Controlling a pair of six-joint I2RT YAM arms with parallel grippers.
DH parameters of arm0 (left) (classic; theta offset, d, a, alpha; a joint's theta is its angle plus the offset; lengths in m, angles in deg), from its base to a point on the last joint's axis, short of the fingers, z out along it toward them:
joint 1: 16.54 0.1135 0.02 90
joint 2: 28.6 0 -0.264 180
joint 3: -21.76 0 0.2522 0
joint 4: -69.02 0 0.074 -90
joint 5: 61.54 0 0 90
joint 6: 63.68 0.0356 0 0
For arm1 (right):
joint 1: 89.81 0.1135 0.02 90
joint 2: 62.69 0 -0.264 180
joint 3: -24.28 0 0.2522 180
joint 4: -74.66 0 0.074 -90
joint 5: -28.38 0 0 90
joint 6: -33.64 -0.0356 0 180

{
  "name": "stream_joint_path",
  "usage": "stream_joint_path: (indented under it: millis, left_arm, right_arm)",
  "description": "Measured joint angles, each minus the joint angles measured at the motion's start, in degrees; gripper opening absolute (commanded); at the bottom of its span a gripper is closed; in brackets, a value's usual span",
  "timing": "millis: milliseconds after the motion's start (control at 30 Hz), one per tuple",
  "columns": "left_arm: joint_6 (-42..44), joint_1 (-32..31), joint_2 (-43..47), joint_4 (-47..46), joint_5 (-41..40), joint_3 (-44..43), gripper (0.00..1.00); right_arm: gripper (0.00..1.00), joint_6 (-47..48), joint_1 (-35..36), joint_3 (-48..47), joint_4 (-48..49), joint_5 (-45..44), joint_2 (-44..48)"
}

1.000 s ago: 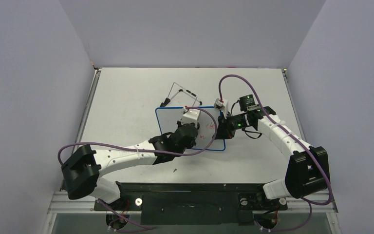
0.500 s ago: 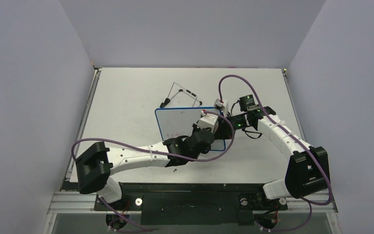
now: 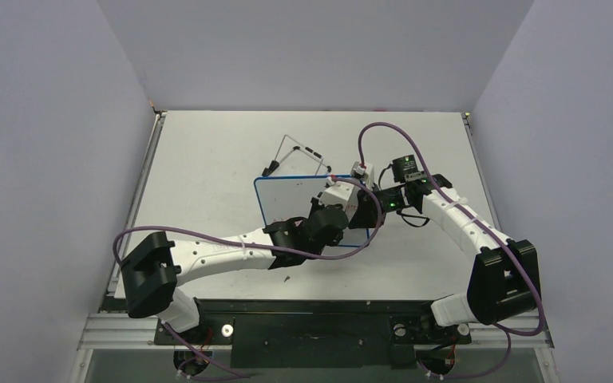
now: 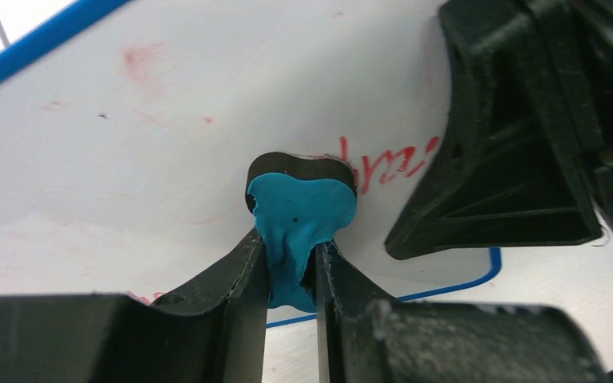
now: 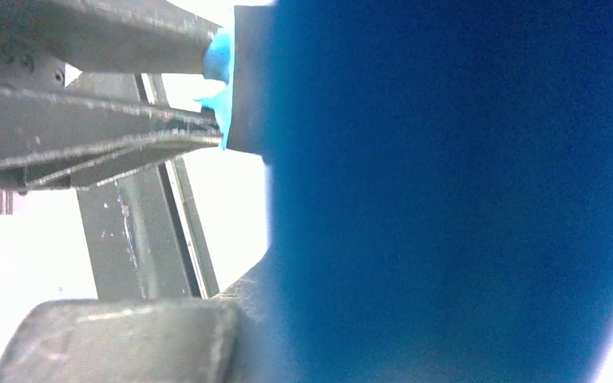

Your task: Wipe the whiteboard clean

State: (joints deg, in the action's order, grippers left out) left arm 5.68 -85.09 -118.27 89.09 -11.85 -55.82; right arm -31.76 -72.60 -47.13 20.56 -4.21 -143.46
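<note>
The left arm reaches diagonally across the tabletop [image 3: 207,159]; the left gripper [image 4: 291,243] is clamped on the blue eraser [image 4: 302,203], pressing it against the whiteboard [image 3: 283,199] beside red writing. The whiteboard sits mid-tabletop between the arms. The right arm bends inward, with the right gripper [image 3: 361,209] closed on the whiteboard's right edge.

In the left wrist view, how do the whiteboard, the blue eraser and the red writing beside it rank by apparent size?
1. whiteboard: fills most of the picture.
2. eraser: though closeness to the camera enlarges it.
3. red writing: smallest.
</note>
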Motion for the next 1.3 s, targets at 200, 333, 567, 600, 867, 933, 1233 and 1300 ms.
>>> stream_joint_path:
  millis: [200,333,567,600,867,933,1233,1300]
  left_arm:
    - [0.76,0.63,0.72,1.51,-0.9,-0.46,0.0]
    - [1.38,-1.53,-0.85,2.32,-3.93,-2.19,0.0]
    - [4.22,-5.68,-6.12,2.64,-8.96,-6.36,0.0]
    - [5.11,-5.75,-6.25,2.73,-9.44,-6.54,0.0]
    - [13.11,-5.11,-6.78,3.48,-13.44,-9.18,0.0]
    - [14.08,-4.63,-6.78,3.48,-13.68,-9.31,0.0]
    - [15.98,-4.63,-6.71,2.67,-13.18,-8.63,0.0]
    - [16.0,-5.01,-6.69,2.23,-13.25,-7.96,0.0]
  right_arm:
    - [0.0,0.0,0.0,0.0,-0.04,0.0,0.0]
    - [0.0,0.17,0.0,0.0,-0.24,0.04,0.04]
    - [0.0,0.28,0.02,0.0,-0.72,0.13,0.11]
    - [0.0,0.28,0.02,0.0,-0.7,0.11,0.11]
    - [0.0,0.31,0.04,0.0,-0.72,0.11,0.13]
    - [0.0,0.24,0.04,0.0,-0.7,0.11,0.13]
    - [0.0,0.02,0.02,0.0,-0.72,0.11,0.13]
    - [0.0,0.07,0.02,0.0,-0.74,0.13,0.13]
